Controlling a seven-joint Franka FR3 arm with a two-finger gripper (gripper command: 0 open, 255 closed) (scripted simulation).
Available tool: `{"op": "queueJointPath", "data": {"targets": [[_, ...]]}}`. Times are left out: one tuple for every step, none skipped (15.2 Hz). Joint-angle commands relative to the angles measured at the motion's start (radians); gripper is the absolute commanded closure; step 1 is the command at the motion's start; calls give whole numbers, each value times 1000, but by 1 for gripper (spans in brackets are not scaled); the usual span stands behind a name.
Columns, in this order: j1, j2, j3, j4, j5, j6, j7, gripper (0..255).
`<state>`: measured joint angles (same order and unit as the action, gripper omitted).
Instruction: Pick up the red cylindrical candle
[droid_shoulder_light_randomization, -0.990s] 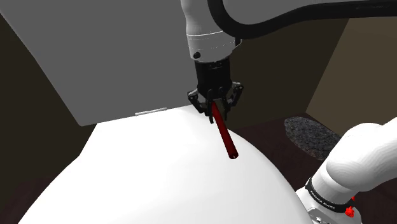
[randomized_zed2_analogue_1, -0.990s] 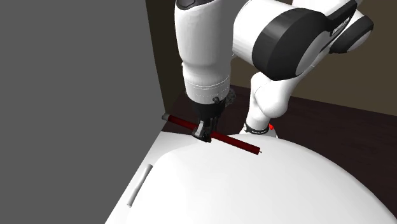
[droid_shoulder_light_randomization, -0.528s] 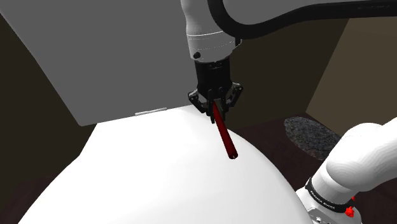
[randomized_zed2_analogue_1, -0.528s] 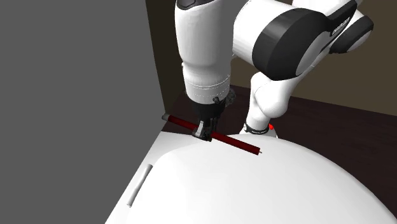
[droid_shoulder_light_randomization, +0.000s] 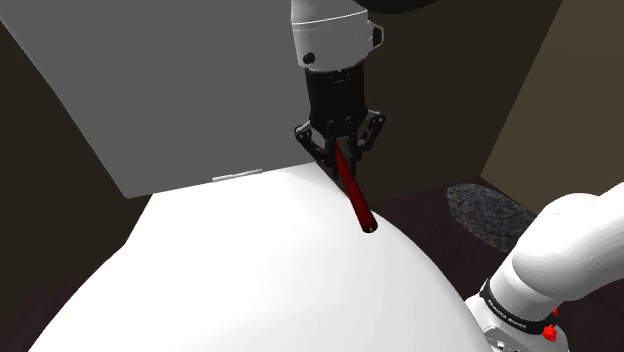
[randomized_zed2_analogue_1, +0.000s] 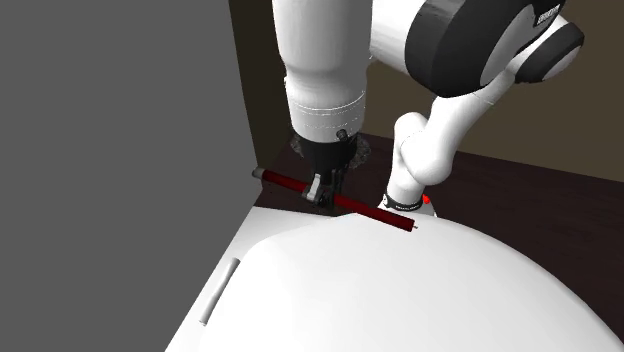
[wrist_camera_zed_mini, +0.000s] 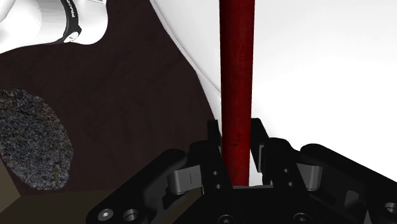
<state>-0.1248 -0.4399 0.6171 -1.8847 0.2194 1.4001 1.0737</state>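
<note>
Nearest in the shoulder view we have the white arm base (droid_shoulder_light_randomization: 560, 270) at the lower right, then the broad white table (droid_shoulder_light_randomization: 250, 270). Past its middle, over the rim on the shoulder view's right, the red candle (droid_shoulder_light_randomization: 352, 190) is clasped by the black gripper (droid_shoulder_light_randomization: 338, 165). The jaws are clenched on it, one finger on each side. In the wrist view the candle (wrist_camera_zed_mini: 235, 76) runs straight out from the gripper (wrist_camera_zed_mini: 235, 137), with the table edge and dark floor beneath it. The second exterior view shows the gripper (randomized_zed2_analogue_1: 322, 195) holding the candle (randomized_zed2_analogue_1: 375, 211) near its middle, with about as much sticking out on each side. We judge the grasp made and the lift in hand. The next move calls for a straight rise with a firm clamp, since even a hold near the middle may let an end sag or swing. Farther on, a thin white stick (droid_shoulder_light_randomization: 235, 176) lies at the far edge of the table, below a grey wall panel (droid_shoulder_light_randomization: 170, 90). A speckled grey mat (droid_shoulder_light_randomization: 485, 210) sits on the floor beyond the rim. Hard to make out: whether the candle's free end is clear of the table, as no view shows a gap plainly. In the shoulder view the gripper hides the candle's far end. In the wrist view the candle covers the pad contact. The upper arm is cut off at the top edge.
</note>
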Motion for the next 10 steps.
{"op": "queueJointPath", "data": {"targets": [[-3,10,0,35,-5,-27,4,255],[-5,15,-1,53,-7,-40,7,255],[-6,21,0,71,-9,-53,9,255],[-8,27,0,90,-12,-66,11,255],[-9,33,0,108,-14,-79,14,255],[-11,39,1,127,-17,-92,16,255],[-12,46,2,147,-20,-105,19,255],[-14,53,3,166,-23,-119,22,255],[-14,54,3,169,-23,-121,22,255],[-14,54,3,169,-23,-121,22,255]]}}
